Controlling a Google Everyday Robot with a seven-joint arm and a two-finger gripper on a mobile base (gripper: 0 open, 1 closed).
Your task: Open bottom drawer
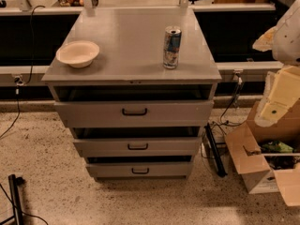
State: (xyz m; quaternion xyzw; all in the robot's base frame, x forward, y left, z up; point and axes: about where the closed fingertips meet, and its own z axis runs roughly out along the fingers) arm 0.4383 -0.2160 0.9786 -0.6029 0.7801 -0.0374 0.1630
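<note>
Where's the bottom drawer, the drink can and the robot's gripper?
bottom drawer [139, 169]: camera view, middle of its front panel.
drink can [172, 47]: camera view, its side.
gripper [275, 100]: camera view, right edge, its pale body, apart from the cabinet [133, 60].

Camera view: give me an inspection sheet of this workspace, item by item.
Surface: grey cabinet top, level, bearing two items.
Job's things: bottom drawer, lowest of three, black bar handle, dark gap above its front.
Clutter: cream bowl at left, can upright at right, apart.
Grippers: gripper at right edge, away from the drawer handles.
Cables: black cable left of cabinet; more cables at right.
Surroundings: speckled floor, open cardboard box at right.
</note>
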